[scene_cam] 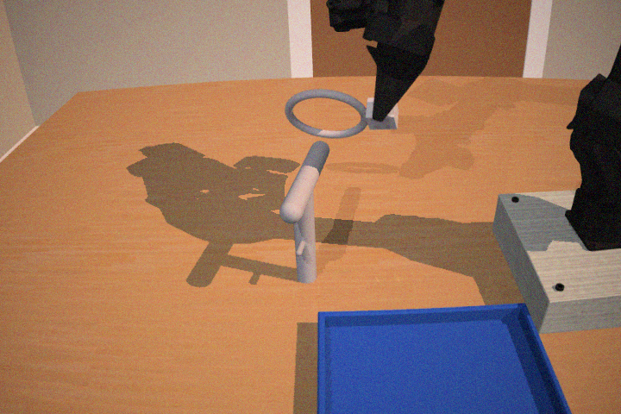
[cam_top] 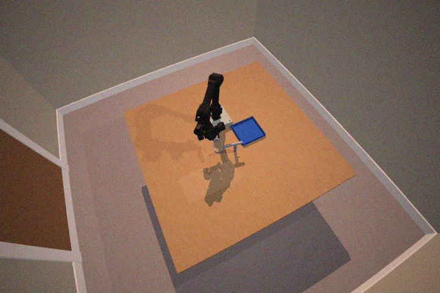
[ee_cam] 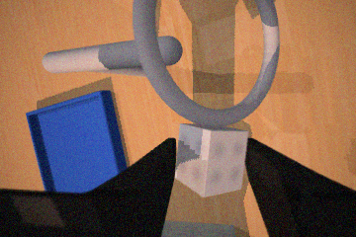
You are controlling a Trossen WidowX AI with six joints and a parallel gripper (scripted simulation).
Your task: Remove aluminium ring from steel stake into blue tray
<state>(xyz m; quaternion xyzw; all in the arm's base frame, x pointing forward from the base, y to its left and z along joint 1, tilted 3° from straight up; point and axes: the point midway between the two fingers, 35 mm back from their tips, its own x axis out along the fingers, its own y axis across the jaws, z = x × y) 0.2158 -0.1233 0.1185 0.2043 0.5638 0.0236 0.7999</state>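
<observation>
The aluminium ring point(cam_top: 214, 145) point(scene_cam: 321, 93) point(ee_cam: 216, 118) is in the air, off the stake's foot, beyond the cross-bar's far end in the exterior view. In the wrist view it passes over that end; no contact is visible. My gripper point(scene_cam: 380, 116) point(ee_cam: 209, 145) is shut on the ring's pale square tab point(scene_cam: 392, 122) point(ee_cam: 224, 159), one finger on each side. The steel stake point(cam_top: 234, 148) point(scene_cam: 307, 260) stands upright under its cross-bar point(cam_top: 231, 144) point(scene_cam: 302, 190) point(ee_cam: 82, 58). The blue tray point(cam_top: 248, 131) point(scene_cam: 429, 366) point(ee_cam: 77, 148) holds nothing in the part seen.
The arm's pale base block point(cam_top: 226, 119) point(scene_cam: 609, 312) lies beside the tray. A small peg point(scene_cam: 300, 248) sticks out of the stake's post below the cross-bar. The stake stands near a corner of the tray. Arm shadows fall across the wooden table point(cam_top: 279, 173) point(scene_cam: 101, 341).
</observation>
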